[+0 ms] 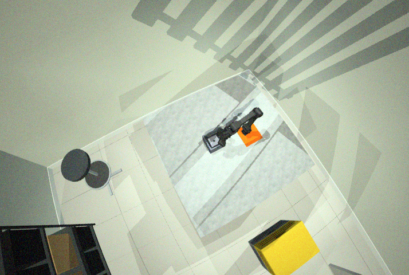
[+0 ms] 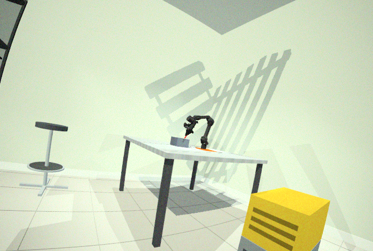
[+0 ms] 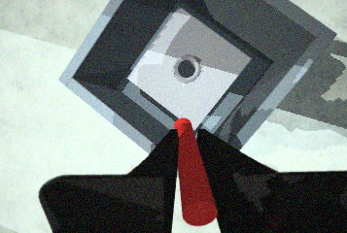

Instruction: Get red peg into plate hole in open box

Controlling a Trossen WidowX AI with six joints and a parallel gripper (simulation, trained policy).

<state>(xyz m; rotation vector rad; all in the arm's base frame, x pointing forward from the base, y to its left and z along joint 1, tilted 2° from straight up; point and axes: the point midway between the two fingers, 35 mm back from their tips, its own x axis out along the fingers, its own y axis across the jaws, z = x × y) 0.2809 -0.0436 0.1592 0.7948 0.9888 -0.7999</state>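
Observation:
My gripper (image 3: pixel 187 135) (image 2: pixel 187 134) is shut on the red peg (image 3: pixel 195 180) (image 2: pixel 185 137), which sticks out past the fingertips and leans in the exterior view. The open grey box (image 3: pixel 100 106) (image 2: pixel 178 141) (image 1: pixel 207 145) stands on the table just below the gripper. In the wrist view the peg's far end overlaps the near inside corner of the box. The light plate (image 3: pixel 166 92) at the box's bottom shows a dark round hole (image 3: pixel 186 68), farther up the view than the peg's end. The peg is not in the hole. Its exact height over the box is hard to tell.
An orange square (image 1: pixel 254 140) (image 2: pixel 206 149) lies at the arm's base on the pale table (image 1: pixel 224 188) (image 2: pixel 151 146). A stool (image 1: pixel 75 165) (image 2: pixel 50 126) and a yellow box-shaped unit (image 1: pixel 289 249) (image 2: pixel 284 213) stand on the floor away from the table.

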